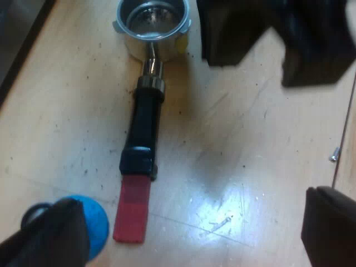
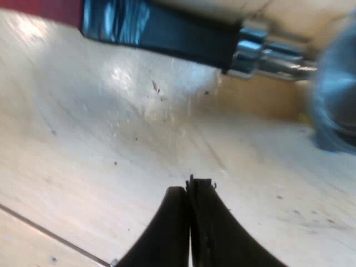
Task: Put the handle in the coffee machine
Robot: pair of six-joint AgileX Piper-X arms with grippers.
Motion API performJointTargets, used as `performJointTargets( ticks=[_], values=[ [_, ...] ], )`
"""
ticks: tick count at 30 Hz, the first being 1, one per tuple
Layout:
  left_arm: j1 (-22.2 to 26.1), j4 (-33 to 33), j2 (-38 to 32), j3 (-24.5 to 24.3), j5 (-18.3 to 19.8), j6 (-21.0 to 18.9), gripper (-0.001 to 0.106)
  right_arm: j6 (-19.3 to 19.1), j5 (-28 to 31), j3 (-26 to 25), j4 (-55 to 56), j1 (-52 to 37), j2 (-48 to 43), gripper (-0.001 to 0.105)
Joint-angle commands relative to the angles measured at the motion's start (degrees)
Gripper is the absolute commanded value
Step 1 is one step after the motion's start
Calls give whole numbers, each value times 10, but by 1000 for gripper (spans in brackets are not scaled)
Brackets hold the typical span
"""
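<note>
The metal holder (image 1: pixel 153 22) lies flat on the wooden table, its basket open upward. Its dark handle (image 1: pixel 146 119) runs toward me and ends in red (image 1: pixel 133 208). My left gripper (image 1: pixel 194 200) hovers above the red end, open wide, with one finger on each side and nothing between them. A blue tamper (image 1: pixel 97 225) sits by one left finger. My right gripper (image 2: pixel 192 186) is shut on nothing, low over the table a short way from the handle (image 2: pixel 178 39) and its chrome neck (image 2: pixel 267 55). In the left wrist view, the right arm (image 1: pixel 278 39) is beside the basket.
A small screw (image 1: pixel 334 156) lies on the wood near a table seam (image 1: pixel 345 128). A dark strip (image 1: pixel 16 44) borders the table past the basket. Bare, scuffed wood (image 1: pixel 239 150) stretches alongside the handle.
</note>
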Motion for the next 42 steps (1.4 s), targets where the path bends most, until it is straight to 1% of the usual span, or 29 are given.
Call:
performJointTargets(
  ticks=[1,2,4,6,7,9,10,11,13,15,16,18,21,24,28,30,34,42],
  values=[
    [1,-21,-3,-1,9,7,79,28,34,-5,19,1,-20,2],
    [1,-32,-3,-1,9,8,79,40,42,-5,25,1,-25,9],
    [1,-57,-3,-1,9,8,79,46,36,-5,27,-4,-28,24],
    [1,-73,-3,-1,22,8,79,53,36,-5,27,-11,-28,48],
    [-2,-75,-3,-1,24,5,79,56,38,-5,27,-14,-28,56],
    [-16,-76,-3,-1,21,5,79,74,45,-5,27,-31,-28,81],
    [-22,-76,-3,-1,20,5,79,74,46,-5,27,-34,-28,83],
    [-32,-76,-3,-1,20,5,79,74,45,-5,24,-46,-28,85],
    [-51,-84,-3,-1,17,1,79,74,45,-5,23,-66,-28,85],
    [-64,-103,-3,-1,-2,-13,79,74,45,-5,23,-85,-28,85],
    [-66,-107,-3,-1,-3,-14,79,74,45,-5,23,-88,-28,85],
    [-66,-123,-3,-1,-4,-20,79,68,45,-5,15,-109,-26,85],
    [-66,-124,-3,-1,-4,-29,79,58,45,-2,3,-120,-20,85],
    [-66,-124,-3,-1,-4,-29,79,32,45,-3,-10,-126,-1,85],
    [-66,-121,-3,-1,-11,-38,79,29,39,-3,-16,-130,26,85],
    [-66,-116,-3,-1,-15,-44,79,20,36,-3,-19,-132,41,85],
    [-66,-111,-3,-1,-15,-44,79,12,17,-3,-29,-136,63,85],
    [-66,-110,-3,-1,-15,-44,79,8,3,-3,-33,-137,97,85]
  ],
)
